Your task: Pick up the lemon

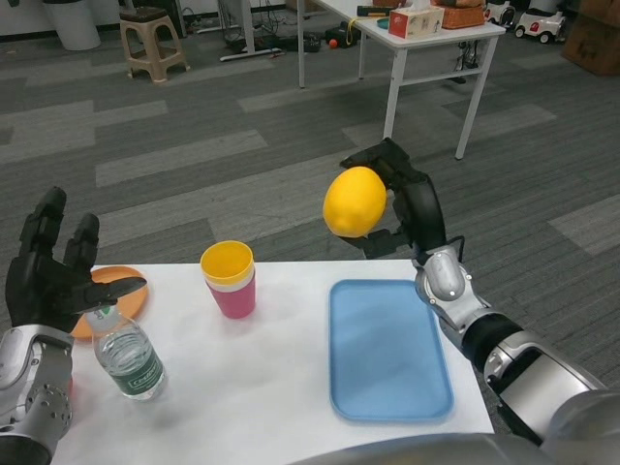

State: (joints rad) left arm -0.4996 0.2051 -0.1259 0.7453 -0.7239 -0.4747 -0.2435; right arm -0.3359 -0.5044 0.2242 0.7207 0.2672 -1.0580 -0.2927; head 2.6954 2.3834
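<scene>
The fingers (387, 165) of the right hand (407, 199) were curled around the lemon (356, 201), wrapping it from behind and from its right side, with the thumb side tucked under its lower edge. The lemon was clear of the table (281, 387), held up in the air beyond the far edge, above and just past the far end of the blue tray (387, 354). The pick-up looked essentially made, so the step in hand was, by my reading, to keep the lift secure. Doing that well would mean keeping the grip even around the round, smooth fruit, avoiding any wrist roll that lets it slide out of the open front of the grasp, and bringing it back over the tabletop so a slip would not send it to the floor.

The left hand (53, 276) held nothing, its fingers spread and pointing up, at the far left corner, just beside a water bottle (128, 356) and in front of an orange plate (121, 295) at the left edge. A yellow cup nested in a pink cup (230, 279) stood near the far edge, between the plate and the tray.
</scene>
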